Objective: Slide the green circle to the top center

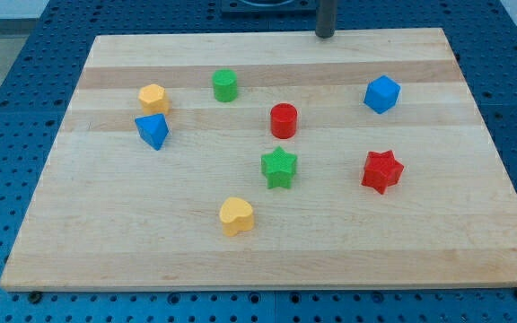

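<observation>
The green circle is a short green cylinder on the wooden board, up and left of the board's middle. My tip is the end of a dark rod at the view's top edge, just right of centre. It stands well to the right of and above the green circle, not touching any block. The nearest block to the tip is the blue cube, lower right of it.
A red cylinder lies right of and below the green circle. A green star, red star and yellow heart lie lower. A yellow hexagon and blue triangle sit at the left.
</observation>
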